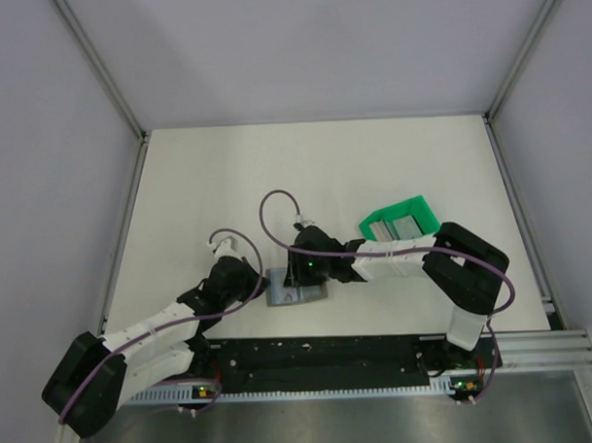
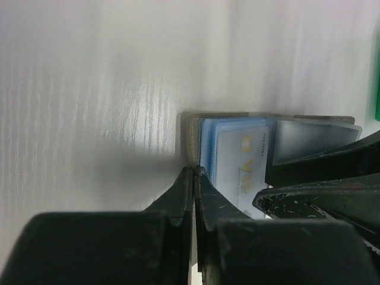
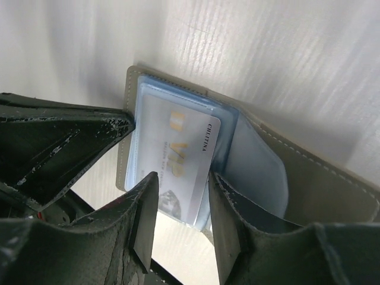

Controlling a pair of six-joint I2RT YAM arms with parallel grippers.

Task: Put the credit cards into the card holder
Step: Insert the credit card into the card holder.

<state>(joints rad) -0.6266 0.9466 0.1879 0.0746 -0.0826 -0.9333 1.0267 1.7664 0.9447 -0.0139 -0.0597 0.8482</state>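
The card holder (image 1: 296,289) lies open on the white table near the front edge, tan outside and light blue inside (image 3: 261,160). A pale credit card (image 3: 178,154) with gold "VIP" print lies in its left pocket, the near end sticking out; it also shows in the left wrist view (image 2: 240,163). My right gripper (image 3: 183,184) is open, its fingers astride that card's near end. My left gripper (image 2: 195,172) is shut, pinching the holder's tan edge (image 2: 190,136). More grey credit cards (image 1: 393,228) lie in the green tray (image 1: 424,209).
The green tray stands to the right of the holder, behind my right arm. The black base rail (image 1: 320,362) runs along the near table edge. Grey walls and metal frame posts (image 1: 120,203) bound the table.
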